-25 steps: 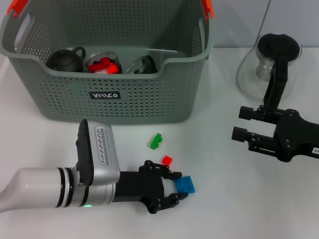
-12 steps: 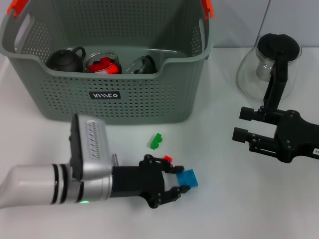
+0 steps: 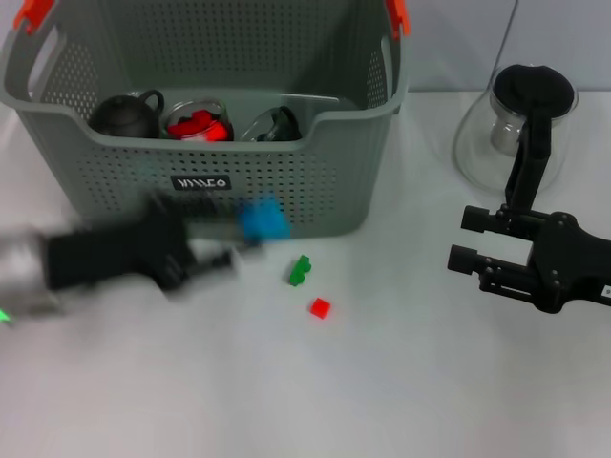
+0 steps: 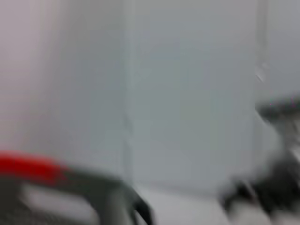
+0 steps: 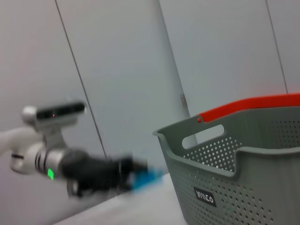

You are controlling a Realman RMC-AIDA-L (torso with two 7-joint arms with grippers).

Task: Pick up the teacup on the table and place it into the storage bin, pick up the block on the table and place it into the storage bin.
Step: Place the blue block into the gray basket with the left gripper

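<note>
The left gripper (image 3: pixel 229 250) is seen blurred in the head view, in front of the grey storage bin (image 3: pixel 205 186), just below the black label (image 3: pixel 200 182) on the front wall. A blue block (image 3: pixel 263 218) is held at its fingertips, lifted off the table (image 3: pixel 382 382) and set against the perforated front wall, below the rim. In the right wrist view the same left gripper (image 5: pixel 129 176) is shown farther off with the blue block (image 5: pixel 145 177) at its tip, just beside the bin's (image 5: pixel 243 164) corner. The left wrist view is too smeared for anything to be told from it beyond a red band low in the picture.

Inside the bin, a dark teacup (image 3: pixel 126 114) is lying by the left end, a clear container with red contents (image 3: pixel 197 123) is next to it, and another rounded glass item (image 3: pixel 273 125) is beside that. Orange handle clips (image 3: pixel 397 16) are fitted at the top corners.

On the table, a small green block (image 3: pixel 301 271) is lying in front of the bin, with a small red block (image 3: pixel 320 307) near it, apart from it.

Further right, the right gripper (image 3: pixel 465 239) is held above the table with its two black fingers parted and nothing between them. A glass pot with a black lid (image 3: pixel 520 114) is standing behind it.
</note>
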